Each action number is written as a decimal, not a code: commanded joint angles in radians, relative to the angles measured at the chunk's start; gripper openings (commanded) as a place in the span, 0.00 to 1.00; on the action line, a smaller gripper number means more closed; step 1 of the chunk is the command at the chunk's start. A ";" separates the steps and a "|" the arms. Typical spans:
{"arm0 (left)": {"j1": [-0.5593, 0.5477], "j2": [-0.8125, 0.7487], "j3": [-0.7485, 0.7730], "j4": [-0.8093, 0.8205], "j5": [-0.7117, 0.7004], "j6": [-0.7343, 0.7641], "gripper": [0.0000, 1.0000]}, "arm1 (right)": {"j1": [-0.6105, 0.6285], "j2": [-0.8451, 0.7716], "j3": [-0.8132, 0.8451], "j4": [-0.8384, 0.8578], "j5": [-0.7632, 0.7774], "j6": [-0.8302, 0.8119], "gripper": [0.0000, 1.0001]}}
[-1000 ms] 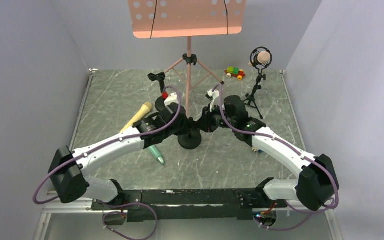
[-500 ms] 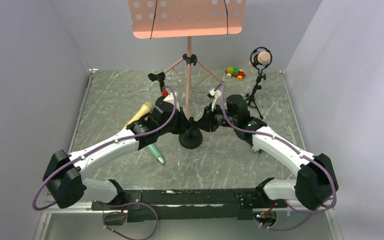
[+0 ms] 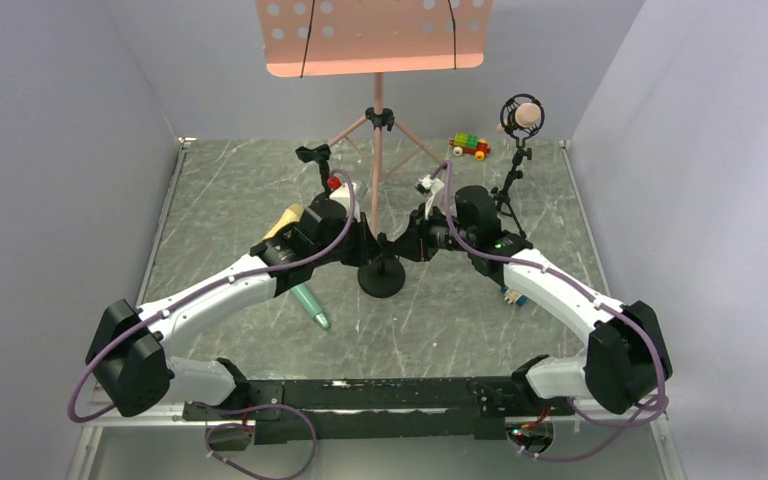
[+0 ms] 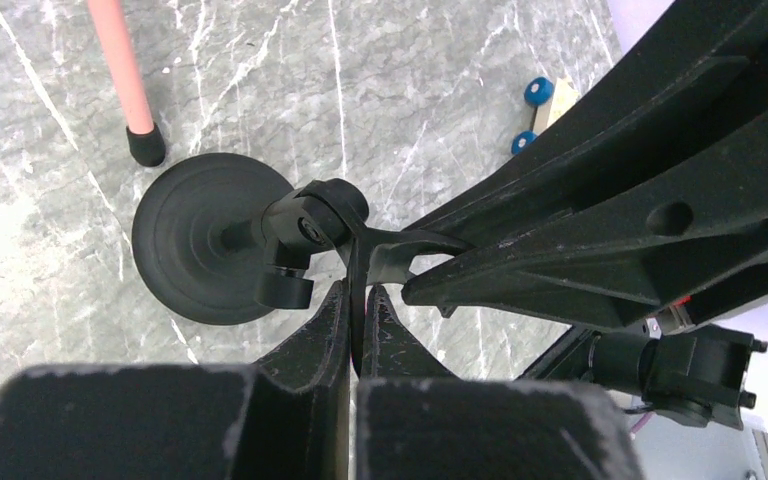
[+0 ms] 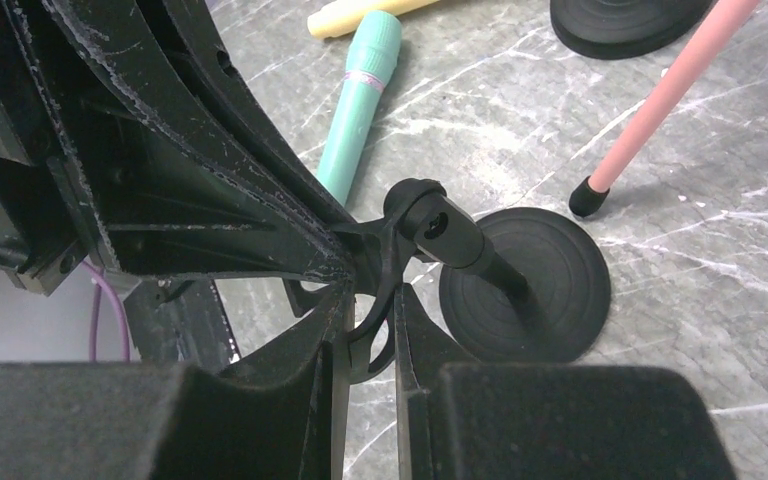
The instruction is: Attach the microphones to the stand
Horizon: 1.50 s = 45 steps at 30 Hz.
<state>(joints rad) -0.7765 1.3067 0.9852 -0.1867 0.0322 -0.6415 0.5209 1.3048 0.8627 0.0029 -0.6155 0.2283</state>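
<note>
- Grey marbled bench [image 3: 210, 190] lay between pale walls, with both arm bases along its near edge.
- Nearest, the teal green microphone [image 3: 310, 303] lay flat on the bench, partly under the left arm.
- A toy with blue wheels [image 3: 513, 297] peeked out from under the right arm.
- At mid-bench stood the round-base stand [image 3: 381, 277], its short post topped by a black clip [image 4: 360, 235].
- The left pincer [image 4: 357, 300] was all but closed, nipping a thin edge of the clip between its fingertips.
- The right pincer [image 5: 370, 305] met it from the other side, its jaws drawn in narrow on the clip's curved arm.
- The pale yellow microphone [image 3: 282, 222] lay on the bench just beyond the left arm, mostly hidden by it and near the teal one.
- One black-capped foot of the pink music stand [image 3: 375, 45] rested just beside the round base.
- Farther back, the salmon pink microphone [image 3: 526, 118] sat in the ring mount of a black tripod stand [image 3: 508, 195].
- A brick toy car [image 3: 469, 146] stood near it by the far wall.
</note>
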 commanded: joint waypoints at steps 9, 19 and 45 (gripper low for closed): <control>0.095 0.004 -0.054 0.073 0.268 0.182 0.00 | -0.082 0.081 -0.005 -0.053 0.046 -0.068 0.00; 0.117 0.000 -0.092 0.143 0.349 0.207 0.00 | -0.097 0.102 -0.003 -0.050 0.020 -0.077 0.00; 0.099 0.036 0.022 0.077 0.297 0.096 0.16 | -0.037 0.086 0.067 -0.112 0.128 -0.102 0.00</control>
<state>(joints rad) -0.6514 1.3415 0.9501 -0.0521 0.3290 -0.5331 0.4835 1.3727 0.9215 -0.0135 -0.6964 0.1993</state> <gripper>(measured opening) 0.115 0.208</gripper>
